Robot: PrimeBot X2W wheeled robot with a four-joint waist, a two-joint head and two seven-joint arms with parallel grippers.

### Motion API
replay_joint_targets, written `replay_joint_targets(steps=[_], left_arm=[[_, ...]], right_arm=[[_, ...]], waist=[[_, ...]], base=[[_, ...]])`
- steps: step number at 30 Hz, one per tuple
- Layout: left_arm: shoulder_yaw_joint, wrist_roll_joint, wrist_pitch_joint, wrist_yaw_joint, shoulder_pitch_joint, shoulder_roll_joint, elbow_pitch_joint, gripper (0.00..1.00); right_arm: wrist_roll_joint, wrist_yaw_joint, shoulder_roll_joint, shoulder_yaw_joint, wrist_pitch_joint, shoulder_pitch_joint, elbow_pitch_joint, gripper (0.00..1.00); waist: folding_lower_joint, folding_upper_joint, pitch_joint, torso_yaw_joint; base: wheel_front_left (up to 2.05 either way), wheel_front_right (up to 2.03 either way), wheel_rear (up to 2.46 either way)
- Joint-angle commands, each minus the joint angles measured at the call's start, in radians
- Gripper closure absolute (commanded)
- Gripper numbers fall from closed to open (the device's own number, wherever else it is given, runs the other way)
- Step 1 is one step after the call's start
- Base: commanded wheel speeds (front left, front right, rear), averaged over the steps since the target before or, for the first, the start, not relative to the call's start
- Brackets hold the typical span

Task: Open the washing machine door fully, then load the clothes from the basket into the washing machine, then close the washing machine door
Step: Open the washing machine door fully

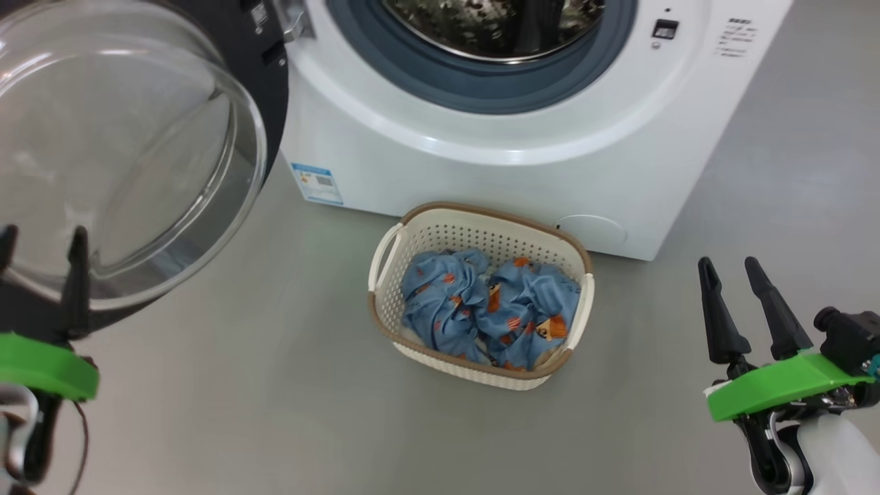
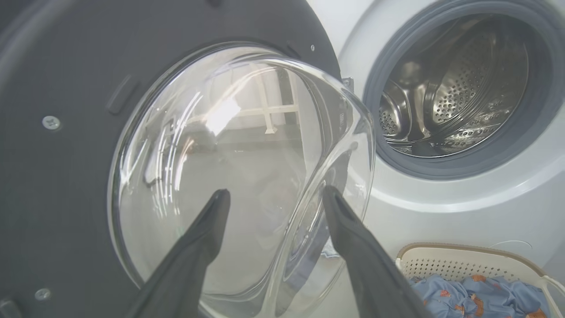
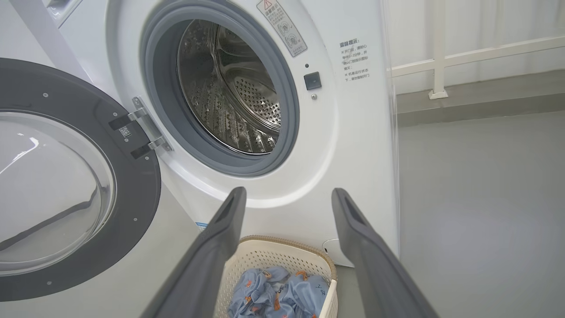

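The white washing machine (image 1: pixel 481 172) stands at the top of the head view, its steel drum (image 3: pixel 234 92) exposed. Its door (image 1: pixel 124 151), a black ring around a bulging glass bowl, is swung wide open to the left. On the floor before the machine sits the cream basket (image 1: pixel 419 237), holding light blue clothes (image 1: pixel 481 302) with orange figures. My left gripper (image 1: pixel 41 237) is open at the lower left, its fingers just in front of the door's glass (image 2: pixel 229 168). At the lower right my right gripper (image 1: pixel 732 265) is open and holds nothing, right of the basket (image 3: pixel 273 260).
Grey floor (image 1: pixel 240 385) spreads around the basket. A white railing post (image 3: pixel 438 53) and a pale wall stand behind the machine to its right. A blue label sticker (image 1: pixel 317 183) marks the machine's lower left corner.
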Motion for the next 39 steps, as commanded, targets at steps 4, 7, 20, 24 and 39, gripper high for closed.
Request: replay_joint_targets(steps=[4, 7, 20, 24, 39], left_arm=[[0.046, -0.015, 0.001, 0.044, 0.073, 0.033, -0.138, 0.0], [0.046, -0.021, 0.01, 0.059, 0.105, 0.025, -0.184, 0.0], [0.047, -0.051, 0.027, 0.132, 0.24, -0.026, -0.347, 0.0], [0.043, -0.05, 0.023, 0.148, 0.271, -0.041, -0.368, 0.0], [0.043, -0.065, 0.009, 0.184, 0.373, -0.085, -0.423, 0.0]], right_arm=[[-0.01, 0.008, -0.023, 0.028, -0.012, 0.017, -0.044, 0.0], [-0.012, 0.008, -0.027, 0.033, -0.012, 0.02, -0.053, 0.0], [-0.014, 0.008, -0.056, 0.086, -0.012, 0.002, -0.08, 0.0], [-0.014, 0.008, -0.063, 0.096, -0.012, 0.005, -0.077, 0.0], [-0.021, 0.008, -0.098, 0.105, -0.012, 0.027, -0.065, 0.0]], waist=[[0.0001, 0.0, -0.044, -0.06], [0.0001, 0.0, -0.052, -0.082], [0.0001, 0.0, -0.081, -0.239], [0.0001, 0.0, -0.1, -0.276], [0.0001, 0.0, -0.147, -0.33]], base=[[0.0, 0.0, 0.0], [0.0, 0.0, 0.0], [0.0, 0.0, 0.0], [0.0, 0.0, 0.0], [0.0, 0.0, 0.0]])
